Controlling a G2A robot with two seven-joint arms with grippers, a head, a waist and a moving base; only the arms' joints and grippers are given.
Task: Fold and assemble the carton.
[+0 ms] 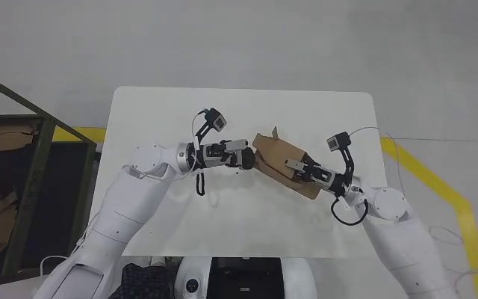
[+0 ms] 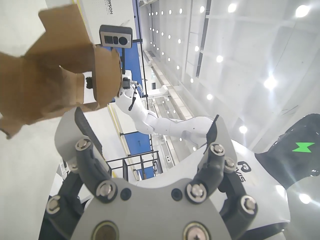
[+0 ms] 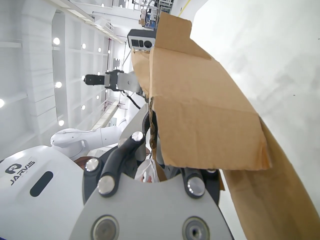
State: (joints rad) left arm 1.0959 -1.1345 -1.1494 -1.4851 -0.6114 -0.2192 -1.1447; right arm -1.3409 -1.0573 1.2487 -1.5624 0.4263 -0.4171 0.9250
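Carton [image 1: 275, 155] (brown) held in right jaws.

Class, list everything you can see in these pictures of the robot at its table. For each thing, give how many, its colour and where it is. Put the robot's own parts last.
carton: one, brown, partly folded, at the table's middle, between the two grippers.
table: one, white, in front of the robot.
floor line: one, yellow, on the grey floor, showing on either side of the table.
frame: one, dark green, on the floor off the table's edge on the robot's left.
left gripper: one, black fingers, open, at one end of the carton.
right gripper: one, black fingers, shut on the carton's other end.
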